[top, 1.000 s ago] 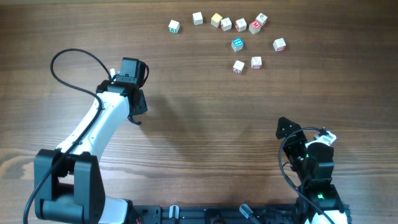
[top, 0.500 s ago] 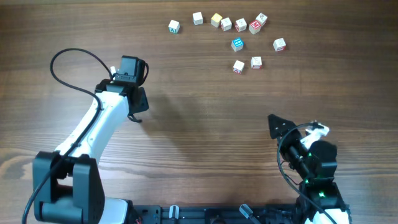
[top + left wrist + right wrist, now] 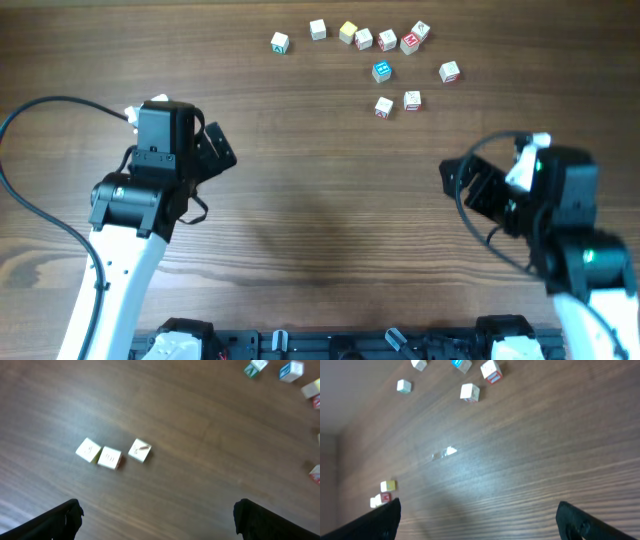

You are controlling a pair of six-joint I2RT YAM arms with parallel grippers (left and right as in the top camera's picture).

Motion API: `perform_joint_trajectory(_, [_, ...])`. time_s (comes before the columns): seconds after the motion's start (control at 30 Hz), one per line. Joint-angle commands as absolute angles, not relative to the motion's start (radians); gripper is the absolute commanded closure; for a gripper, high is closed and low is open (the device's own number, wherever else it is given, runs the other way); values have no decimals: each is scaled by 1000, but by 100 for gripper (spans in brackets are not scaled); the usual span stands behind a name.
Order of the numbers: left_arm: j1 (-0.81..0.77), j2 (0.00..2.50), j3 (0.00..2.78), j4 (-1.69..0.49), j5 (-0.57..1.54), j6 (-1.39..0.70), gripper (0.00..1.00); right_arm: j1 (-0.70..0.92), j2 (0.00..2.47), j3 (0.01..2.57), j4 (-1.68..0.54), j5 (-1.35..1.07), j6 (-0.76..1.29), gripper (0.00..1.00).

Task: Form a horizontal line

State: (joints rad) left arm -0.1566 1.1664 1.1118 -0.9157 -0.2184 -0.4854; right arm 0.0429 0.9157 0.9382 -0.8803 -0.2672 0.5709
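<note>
Jaws wide apart and empty, the left gripper (image 3: 157, 507) and the right gripper (image 3: 477, 506) hang well short of the cubes. We judge the task barely begun. The horizontal line (image 3: 378, 39) lies at the table's (image 3: 320, 230) far edge, short and slightly crooked. Strays like the blue cube (image 3: 381, 71) sit near it. Next we need a long reach to one stray.
</note>
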Motion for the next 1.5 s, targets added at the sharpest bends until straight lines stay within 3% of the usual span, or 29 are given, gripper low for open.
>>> perform_joint_trajectory(0.0, [-152, 1159, 1121, -989, -213, -510, 0, 43, 1109, 1135, -928, -232, 434, 1])
perform_joint_trajectory(0.4, [-152, 1159, 1121, -1082, -213, -510, 0, 176, 1803, 1699, -1017, -179, 223, 0])
perform_joint_trajectory(0.7, [-152, 1159, 1121, -1082, -213, -509, 0, 191, 2100, 1802, -604, -146, 41, 1])
perform_joint_trajectory(0.93, [-152, 1159, 1121, -1082, -213, -510, 0, 192, 2328, 1802, -428, -122, -53, 4])
perform_joint_trajectory(1.2, [-152, 1159, 1121, -1082, -213, -509, 0, 214, 2400, 1800, -292, -122, -70, 26])
perform_joint_trajectory(1.43, [-152, 1159, 1121, -1082, -213, -510, 0, 245, 2399, 1800, -308, -121, -102, 70])
perform_joint_trajectory(1.47, [-152, 1159, 1121, -1082, -213, -509, 0, 246, 2399, 1800, -307, -121, -101, 73])
